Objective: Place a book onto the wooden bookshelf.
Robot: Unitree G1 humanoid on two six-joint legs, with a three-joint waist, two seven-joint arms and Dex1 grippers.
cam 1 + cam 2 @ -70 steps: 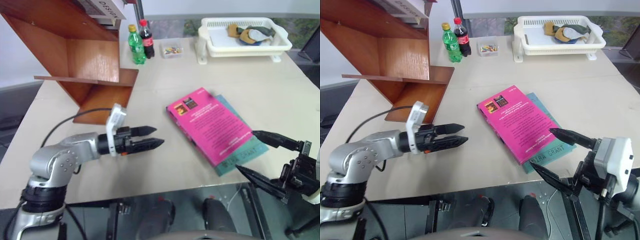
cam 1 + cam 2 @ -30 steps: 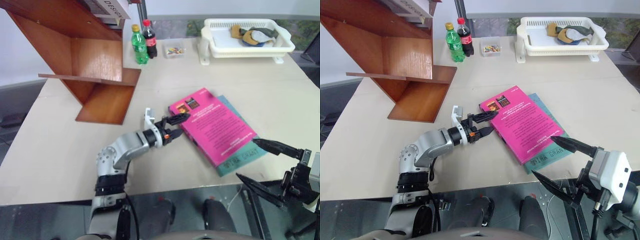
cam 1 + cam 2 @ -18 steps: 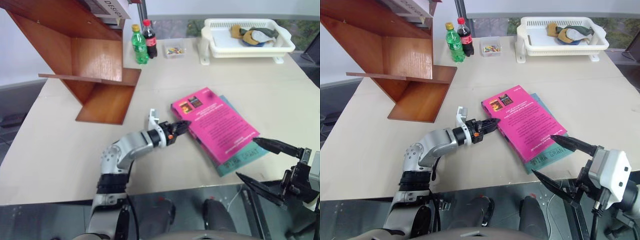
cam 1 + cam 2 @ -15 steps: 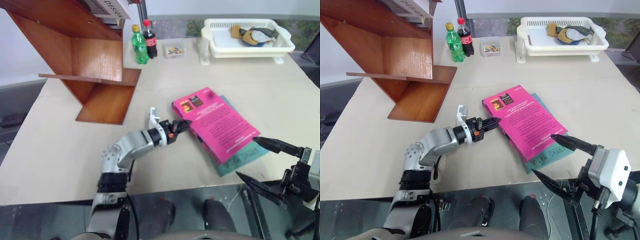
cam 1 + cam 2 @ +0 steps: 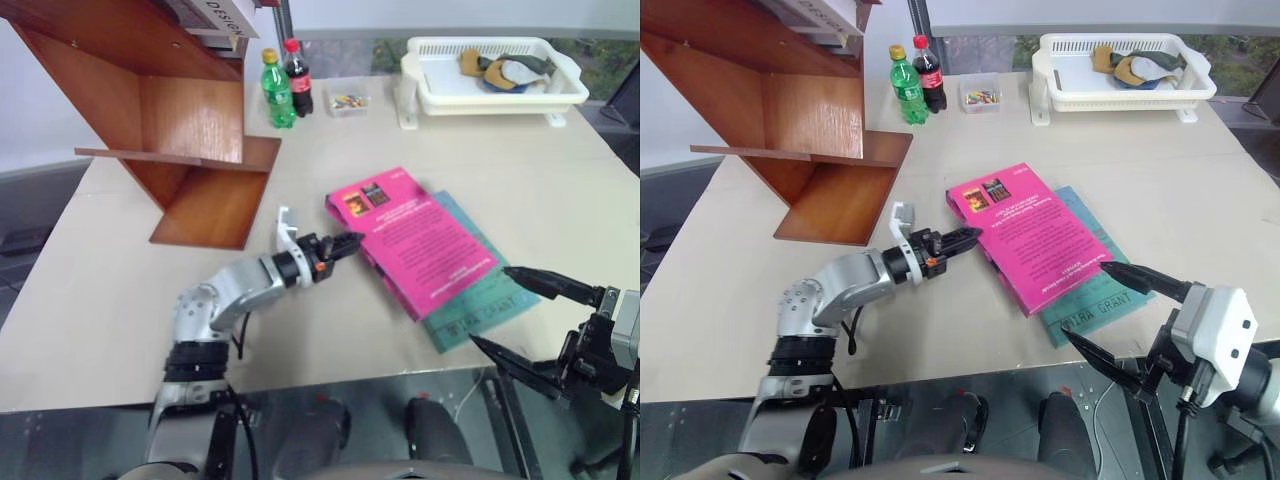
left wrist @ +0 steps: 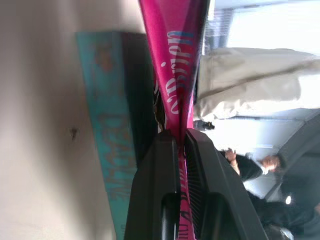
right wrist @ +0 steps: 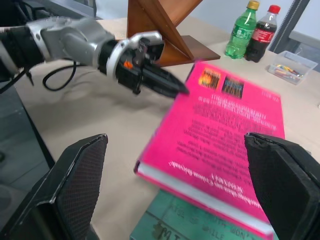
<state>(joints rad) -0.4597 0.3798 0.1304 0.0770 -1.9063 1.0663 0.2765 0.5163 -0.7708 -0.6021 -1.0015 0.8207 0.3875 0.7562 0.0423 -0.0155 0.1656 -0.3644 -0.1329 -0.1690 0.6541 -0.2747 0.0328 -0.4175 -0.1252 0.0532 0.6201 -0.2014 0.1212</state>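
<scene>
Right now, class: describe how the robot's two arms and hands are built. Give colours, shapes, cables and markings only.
The left arm is silver-grey rounded metal with black joints and a black cable. Its left hand has two tapered black fingers, an orange mark and a white wrist bracket. The right hand has long pointed black fingers on a white boxy housing.

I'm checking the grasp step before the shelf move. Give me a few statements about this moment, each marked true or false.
1. The left gripper is shut on the pink book's edge. True.
2. The right gripper is shut. False: its fingers are spread wide.
3. The pink book lies over a teal book. True.
4. The pink book already sits on the wooden bookshelf. False: it is over the table.
</scene>
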